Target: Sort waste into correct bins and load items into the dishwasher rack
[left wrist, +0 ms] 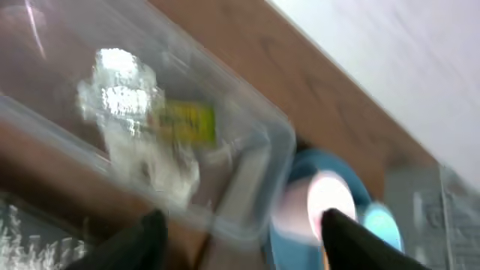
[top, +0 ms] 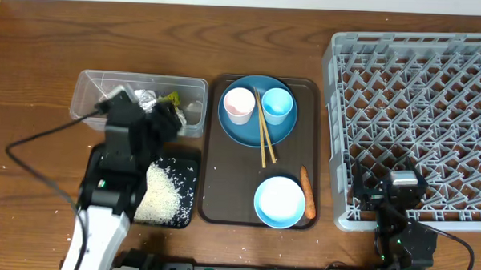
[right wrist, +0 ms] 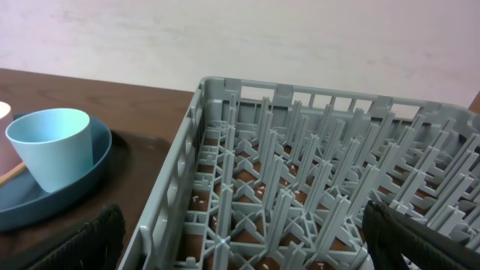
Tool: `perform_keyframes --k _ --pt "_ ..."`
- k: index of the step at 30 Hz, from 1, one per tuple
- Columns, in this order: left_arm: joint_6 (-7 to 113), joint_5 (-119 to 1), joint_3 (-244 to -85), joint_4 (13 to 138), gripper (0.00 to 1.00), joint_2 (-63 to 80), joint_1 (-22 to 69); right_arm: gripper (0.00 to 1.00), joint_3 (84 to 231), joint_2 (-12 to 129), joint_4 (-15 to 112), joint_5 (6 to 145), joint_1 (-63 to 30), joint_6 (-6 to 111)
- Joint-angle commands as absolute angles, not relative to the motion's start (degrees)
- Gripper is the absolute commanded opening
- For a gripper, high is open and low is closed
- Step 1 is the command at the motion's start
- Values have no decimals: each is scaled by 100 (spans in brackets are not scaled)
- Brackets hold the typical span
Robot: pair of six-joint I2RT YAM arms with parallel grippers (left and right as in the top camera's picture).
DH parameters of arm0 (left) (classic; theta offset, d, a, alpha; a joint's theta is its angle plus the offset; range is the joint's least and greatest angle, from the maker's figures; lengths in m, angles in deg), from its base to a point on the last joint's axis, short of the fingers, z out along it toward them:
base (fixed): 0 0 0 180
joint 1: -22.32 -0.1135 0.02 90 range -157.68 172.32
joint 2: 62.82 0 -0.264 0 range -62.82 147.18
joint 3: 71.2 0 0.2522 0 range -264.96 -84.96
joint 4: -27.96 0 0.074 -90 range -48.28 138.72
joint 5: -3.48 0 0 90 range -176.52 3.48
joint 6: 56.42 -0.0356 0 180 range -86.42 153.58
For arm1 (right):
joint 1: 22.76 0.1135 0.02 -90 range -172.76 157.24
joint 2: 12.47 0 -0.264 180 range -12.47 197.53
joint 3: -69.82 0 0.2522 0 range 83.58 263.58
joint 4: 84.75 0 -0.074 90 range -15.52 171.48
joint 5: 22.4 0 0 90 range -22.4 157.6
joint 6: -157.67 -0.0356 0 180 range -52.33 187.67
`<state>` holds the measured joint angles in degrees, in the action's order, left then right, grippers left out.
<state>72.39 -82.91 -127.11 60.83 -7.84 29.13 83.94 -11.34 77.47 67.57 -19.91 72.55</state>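
Brown wood desk fills nearly the whole overhead view; grain runs left to right, w/ darker knots & streaks, esp. at the far-left corner. Surface semi-matte, faint sheen only. Along the far edge a thin pale strip shows: the wall, plain off-white, slightly pinkish & faintly mottled in the right wrist view, rising just behind the desk. Light soft & even; shadows on the wood short, weak.
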Motion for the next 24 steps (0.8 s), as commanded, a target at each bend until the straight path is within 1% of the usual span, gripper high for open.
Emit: perform_keyframes --k 1,2,6,11,17,24 --pt "7171 -7123 -12797 6861 79 -1270 2889 99 8390 -1128 7721 6698 -2055 7290" --pt "7171 -6988 -12797 7143 82 -1394 2889 99 8390 -1128 7721 6698 -2055 7288" --pt "7171 -6619 -12794 8264 87 -1833 2889 99 8390 -1128 7721 6698 -2055 7290" --pt "7173 -6555 -12797 9058 93 -2085 2889 99 8390 -1128 7721 6698 -2055 7288" --pt "7173 -5729 -12794 9158 94 -2098 2889 99 8390 -1128 7721 6698 -2055 7290" --pt "7173 -5082 -12794 9364 94 -2098 2894 99 8390 -1128 7721 6698 -2055 7290"
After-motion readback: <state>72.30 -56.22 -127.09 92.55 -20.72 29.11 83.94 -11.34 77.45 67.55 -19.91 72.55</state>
